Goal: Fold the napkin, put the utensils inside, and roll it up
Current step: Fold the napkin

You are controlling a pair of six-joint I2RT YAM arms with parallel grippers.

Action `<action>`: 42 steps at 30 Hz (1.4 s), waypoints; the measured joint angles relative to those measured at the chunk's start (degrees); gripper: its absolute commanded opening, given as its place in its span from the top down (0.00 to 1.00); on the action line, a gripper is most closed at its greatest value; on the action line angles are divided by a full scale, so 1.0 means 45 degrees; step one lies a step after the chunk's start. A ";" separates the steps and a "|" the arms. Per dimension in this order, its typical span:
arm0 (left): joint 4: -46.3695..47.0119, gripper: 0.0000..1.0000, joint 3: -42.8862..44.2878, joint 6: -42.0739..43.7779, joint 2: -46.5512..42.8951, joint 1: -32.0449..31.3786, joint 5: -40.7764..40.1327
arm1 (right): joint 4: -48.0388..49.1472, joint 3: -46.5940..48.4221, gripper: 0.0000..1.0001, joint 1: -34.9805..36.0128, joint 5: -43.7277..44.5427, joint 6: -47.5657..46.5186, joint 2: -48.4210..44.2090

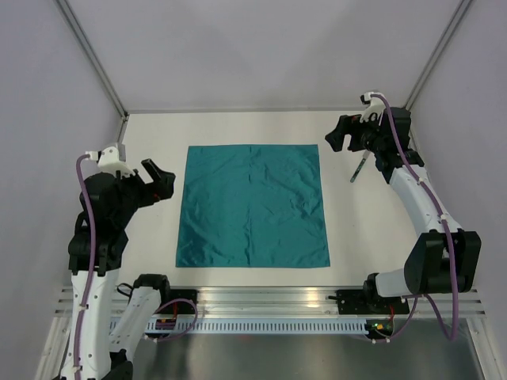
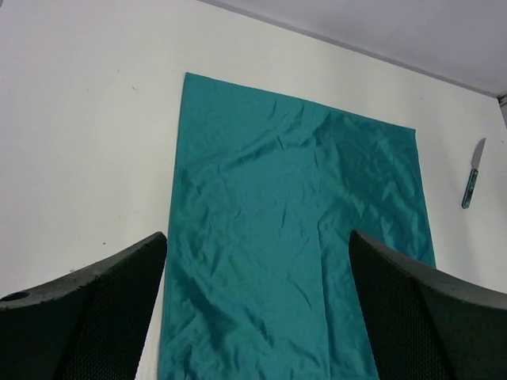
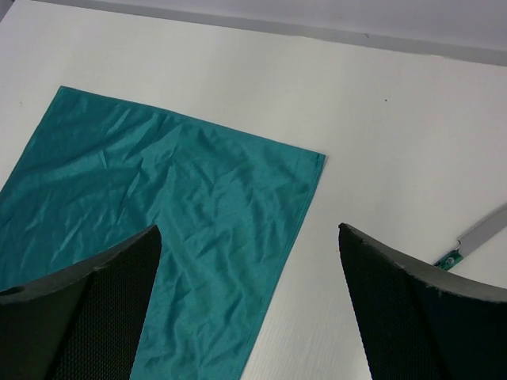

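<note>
Napkin (image 1: 252, 206) flat and fully spread in the middle of the table (image 1: 158, 131), one layer, no fold in it, so by my read we're at the very first step: the fold has not begun. Left gripper (image 1: 158, 180) hangs just off the cloth's left edge, jaws spread wide and holding nothing. Right gripper (image 1: 339, 136) sits off the far right corner, also spread and empty. Only one utensil shows, a knife (image 1: 358, 169), lying on bare table to the right of the cloth, apart from it and close below the right gripper.

Next move, as I judge it, calls for pinching one edge or a pair of corners. That means fingertips low enough to catch a single thin layer, then carrying it across to the opposite edge without dragging the whole square. The slight sheen suggests it may slide.

Views now. From above, the knife is a thin sliver, easy to miss. The left wrist camera shows it whole, blade and darker handle, beyond the cloth's right side. The right wrist camera catches only one end of it at the frame edge, past its own finger, but gives the nearest corner and its hem crisply. Wrinkles read best in the wrist views.
</note>
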 measured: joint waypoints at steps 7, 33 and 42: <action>-0.0277 0.00 0.1802 0.0204 0.0889 0.0000 0.0243 | -0.0622 0.0476 0.03 0.1180 0.0719 -0.0869 0.0704; -0.1433 0.00 0.7053 0.0189 0.2429 0.0000 0.0544 | -0.0767 0.5804 0.28 1.6223 0.5984 -0.2565 0.9369; -0.1627 0.00 0.7048 0.0189 0.2317 0.0000 0.0466 | -0.0908 0.7053 0.31 1.7000 0.6343 -0.2458 1.0686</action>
